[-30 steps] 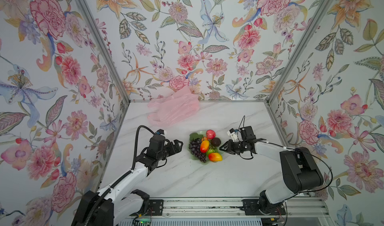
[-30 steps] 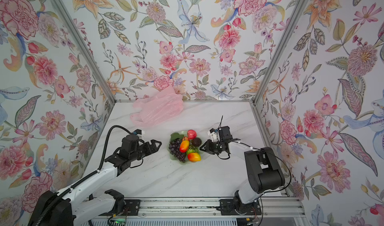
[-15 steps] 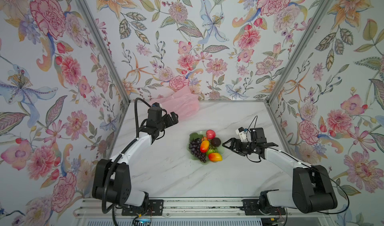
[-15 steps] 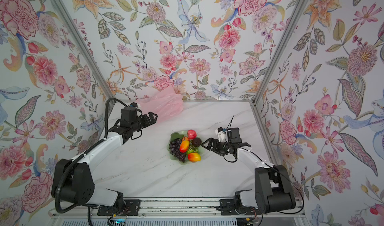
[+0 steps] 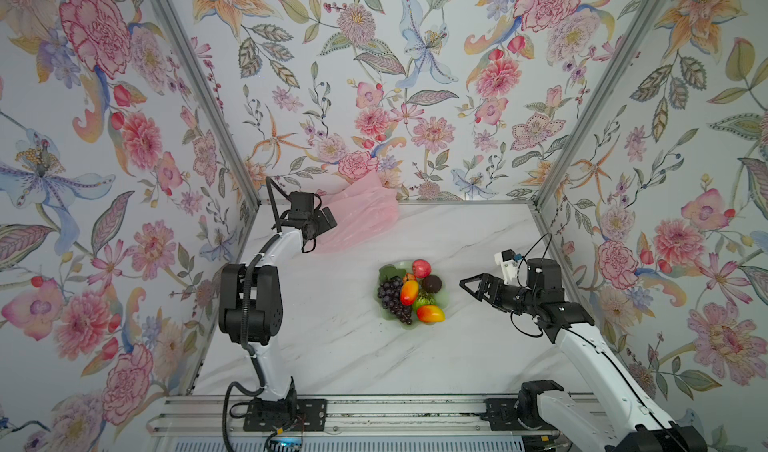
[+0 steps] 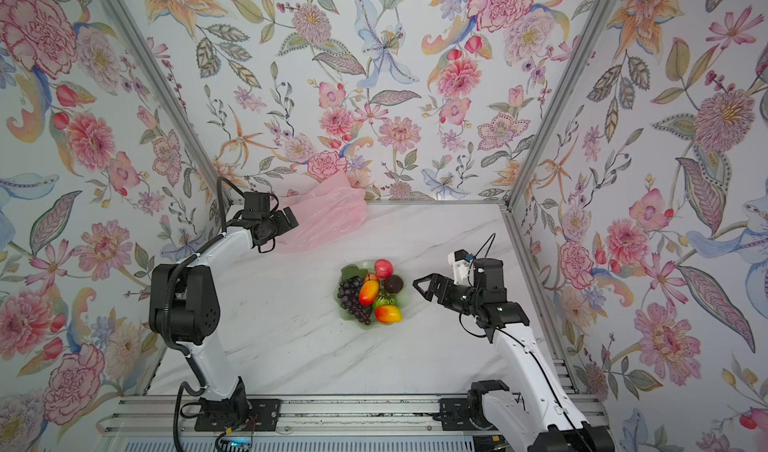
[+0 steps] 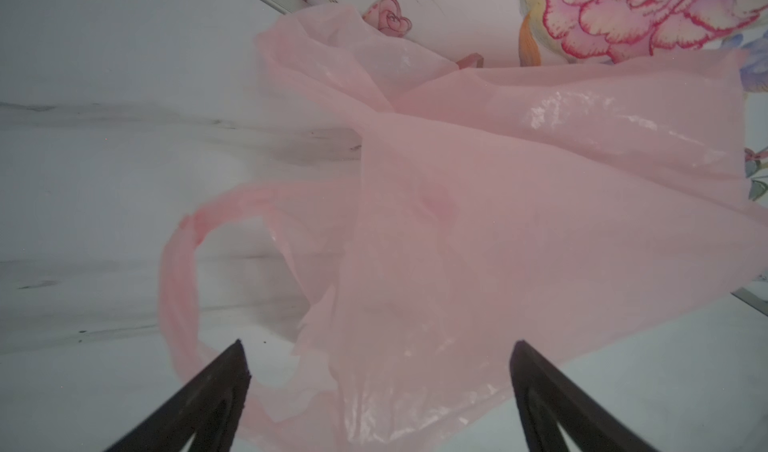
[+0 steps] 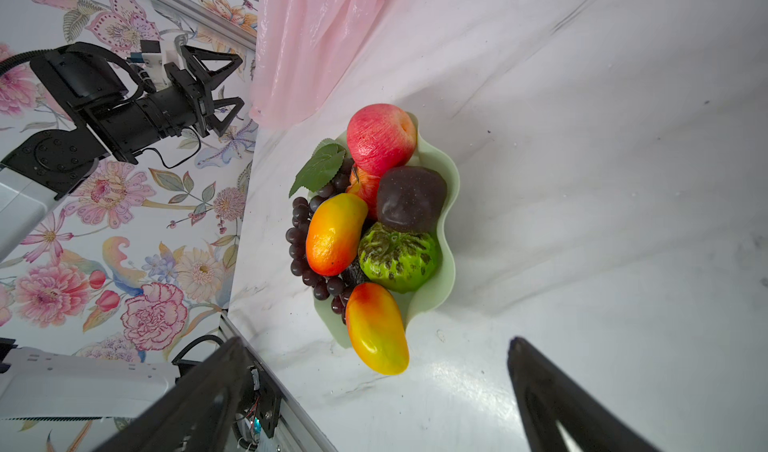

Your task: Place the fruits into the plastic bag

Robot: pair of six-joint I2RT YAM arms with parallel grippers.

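**Two claws spread wide, fruits in the dish, bag at the back**

Both top views: shows the fruits (image 5: 409, 292) heaped in a pale green dish (image 5: 448, 298), near centre frame on the marble table (image 5: 332, 346). Places the plastic bag (image 5: 365, 217) crumpled at upper centre against the back wall, well apart from the dish. Puts the left gripper (image 5: 326, 223) at the bag's left edge. Puts the right gripper (image 5: 467, 289) right of the dish, near it but apart, aimed at the fruits, jaws parted with nothing between.

Left wrist view: looks down on the plastic bag (image 7: 457, 221), translucent pink, spread over the marble, with a handle loop (image 7: 178, 262) curling out to one side. Shows the left gripper (image 7: 376, 346) wide apart and gripping nothing, pink film lying between the two dark fingers (image 7: 216, 396). Cannot tell whether touching.

Right wrist view: faces the dish (image 8: 451, 204). Shows a red apple (image 8: 380, 138) at the end nearest the bag, a dark brown fruit (image 8: 411, 198) touching it, a green fruit (image 8: 399, 256) next along, two mangoes (image 8: 334, 233), and a grape bunch (image 8: 299, 237) on the far side. Shows the right gripper (image 8: 377, 339) spread and empty, short of the dish. Beyond, catches the plastic bag (image 8: 311, 42) and the left gripper (image 8: 237, 84) just beside its edge, fingers apart.
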